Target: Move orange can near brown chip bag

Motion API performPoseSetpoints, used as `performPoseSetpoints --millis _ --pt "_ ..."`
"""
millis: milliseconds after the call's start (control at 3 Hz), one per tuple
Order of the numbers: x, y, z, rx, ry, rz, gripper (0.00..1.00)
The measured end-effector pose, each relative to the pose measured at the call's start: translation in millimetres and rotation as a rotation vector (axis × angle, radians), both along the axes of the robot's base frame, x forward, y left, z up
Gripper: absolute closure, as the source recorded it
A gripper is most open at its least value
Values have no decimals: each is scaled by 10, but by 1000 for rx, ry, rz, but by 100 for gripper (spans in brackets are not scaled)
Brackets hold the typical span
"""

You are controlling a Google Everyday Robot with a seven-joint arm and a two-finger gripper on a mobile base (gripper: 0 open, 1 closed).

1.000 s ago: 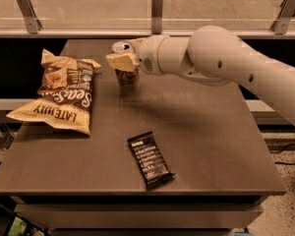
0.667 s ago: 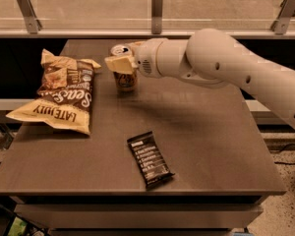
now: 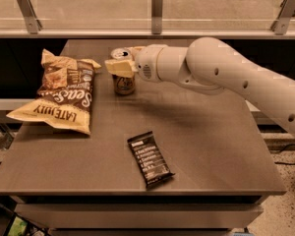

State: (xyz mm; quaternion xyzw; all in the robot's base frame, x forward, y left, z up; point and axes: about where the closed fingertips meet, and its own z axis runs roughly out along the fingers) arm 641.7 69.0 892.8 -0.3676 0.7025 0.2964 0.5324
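Orange can: upright at the rear of the surface, just right of the brown chip bag, with a narrow strip of bare top between them. Whether its base rests on the surface or is lifted a little cannot be told.

Tool: at the can's upper half, one pale finger across the near side and the other behind, and it is starting to open. The white arm reaches in from the right.

Change noted: over the past second the can and tool have come down slightly. The can's silver top shows above the near finger, as before. The bag and the black snack bar wrapper lie where they lay.

Assessment: travel appears nearly complete. The can is already near the bag, and what remains is judged to be letting go. Risk: tipping the can on release.
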Motion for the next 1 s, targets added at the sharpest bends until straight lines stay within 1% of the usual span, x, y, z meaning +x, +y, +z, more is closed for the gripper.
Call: performPoseSetpoints --millis 1000 --pt "1 2 31 1 1 1 13"
